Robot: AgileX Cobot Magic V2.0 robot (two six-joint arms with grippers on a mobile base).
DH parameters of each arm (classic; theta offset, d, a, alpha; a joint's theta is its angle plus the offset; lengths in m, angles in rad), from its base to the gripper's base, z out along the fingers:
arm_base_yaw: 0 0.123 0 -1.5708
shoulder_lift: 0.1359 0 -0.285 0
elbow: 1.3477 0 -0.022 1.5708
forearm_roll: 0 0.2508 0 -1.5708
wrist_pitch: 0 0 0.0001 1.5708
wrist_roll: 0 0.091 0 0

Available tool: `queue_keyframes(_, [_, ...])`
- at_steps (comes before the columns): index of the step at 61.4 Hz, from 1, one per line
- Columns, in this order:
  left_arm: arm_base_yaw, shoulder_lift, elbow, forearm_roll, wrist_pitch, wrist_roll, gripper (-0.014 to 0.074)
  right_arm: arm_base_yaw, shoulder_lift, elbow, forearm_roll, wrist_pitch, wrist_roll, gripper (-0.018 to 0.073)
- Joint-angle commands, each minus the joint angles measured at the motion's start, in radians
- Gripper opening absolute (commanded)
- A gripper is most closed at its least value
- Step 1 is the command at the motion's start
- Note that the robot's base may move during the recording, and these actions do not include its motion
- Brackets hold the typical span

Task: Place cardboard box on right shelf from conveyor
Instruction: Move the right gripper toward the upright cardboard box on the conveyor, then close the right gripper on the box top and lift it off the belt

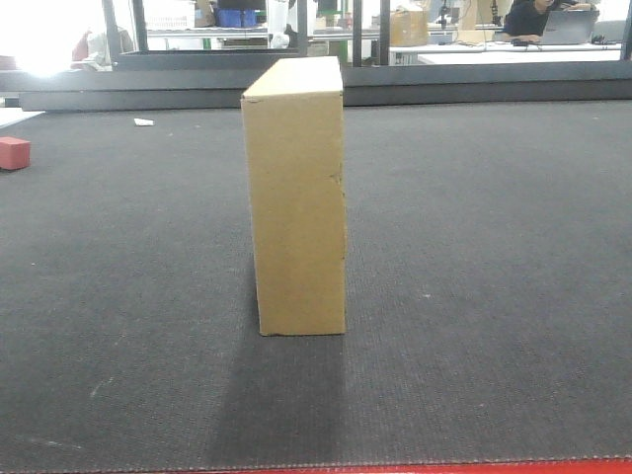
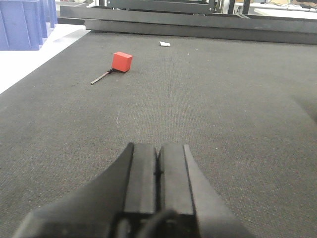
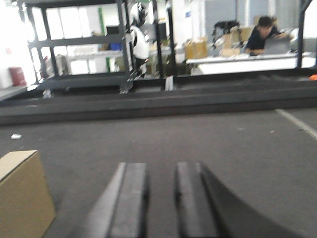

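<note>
The cardboard box [image 1: 296, 197] stands upright on the conveyor [image 1: 474, 276], near the middle of the belt in the front view. In the right wrist view it shows only as a corner at the lower left [image 3: 22, 193]. A small red block [image 1: 12, 153] lies well apart from it at the far left. The left wrist view shows a thin dark stick [image 2: 101, 77] touching that block. A white scrap [image 1: 143, 121] sits farther back on the belt. Blue bins [image 2: 20, 22] stand off the belt's left side, and behind the belt are a dark rack [image 3: 74, 49] and a person [image 3: 262, 34] at a table.

The box is taller than it is wide. Its narrow face is turned to the front camera, and its top runs straight back across the belt. It is plain tan card with flat sides, sharp corners and a small crease on its right edge. The belt is dark grey with a fine woven grain and has a red edge [image 1: 395, 466] along the near side.

The left gripper [image 2: 157, 168] is closed, its black fingers pressed together with nothing between them. The right gripper [image 3: 161, 198] has a gap between its fingers and holds nothing, with the box off to its left.
</note>
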Motion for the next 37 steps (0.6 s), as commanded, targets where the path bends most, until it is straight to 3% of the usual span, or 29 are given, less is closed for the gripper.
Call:
queue_keyframes(1, [0.002, -0.015, 0.01, -0.006, -0.087, 0.0, -0.0116, 0.044, 0.13, -0.099, -0.009, -0.077, -0.001, 0.0508])
queue_keyframes(8, [0.002, -0.015, 0.01, -0.006, -0.087, 0.0, -0.0116, 0.14, 0.33, -0.226, -0.009, -0.053, -0.001, 0.0638])
queue_keyframes(27, [0.002, -0.015, 0.01, -0.006, -0.087, 0.0, -0.0116, 0.472, 0.841, -0.731, -0.01, 0.312, -0.001, 0.0634])
queue_keyframes(37, [0.002, -0.015, 0.01, -0.006, -0.087, 0.0, -0.0116, 0.587, 1.056, -0.998, -0.023, 0.484, 0.057, 0.0634])
